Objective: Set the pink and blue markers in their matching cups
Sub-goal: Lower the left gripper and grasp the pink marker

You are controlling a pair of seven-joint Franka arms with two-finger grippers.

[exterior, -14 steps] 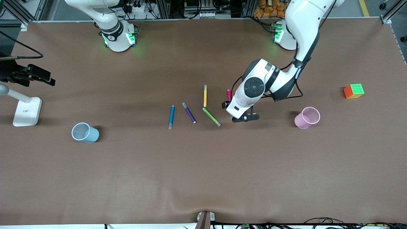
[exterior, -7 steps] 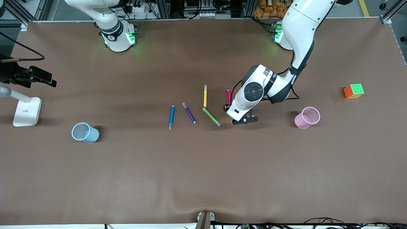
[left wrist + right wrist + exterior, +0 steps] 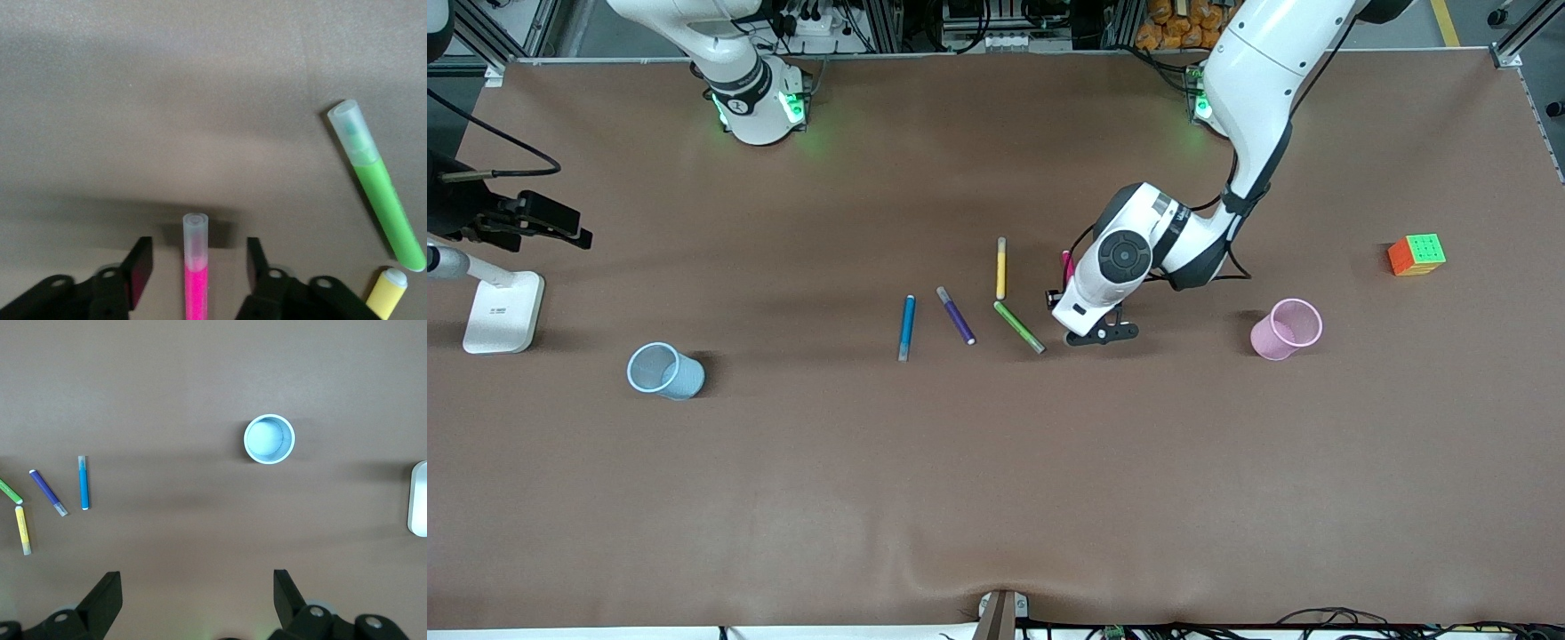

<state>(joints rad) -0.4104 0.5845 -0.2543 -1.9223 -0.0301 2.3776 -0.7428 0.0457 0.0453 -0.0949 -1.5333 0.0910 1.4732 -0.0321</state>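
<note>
Left gripper (image 3: 193, 267) low over table (image 3: 996, 498), fingers (image 3: 139, 270) straddling pink marker (image 3: 195, 267), gaps on both sides, nothing clamped yet. Best closed squarely on barrel, clear of green marker (image 3: 380, 187) nearby. Pink cup (image 3: 1286, 328) toward left arm's end. Right gripper (image 3: 193, 600) waiting spread wide above blue cup (image 3: 269, 439), blue marker (image 3: 83, 482).
</note>
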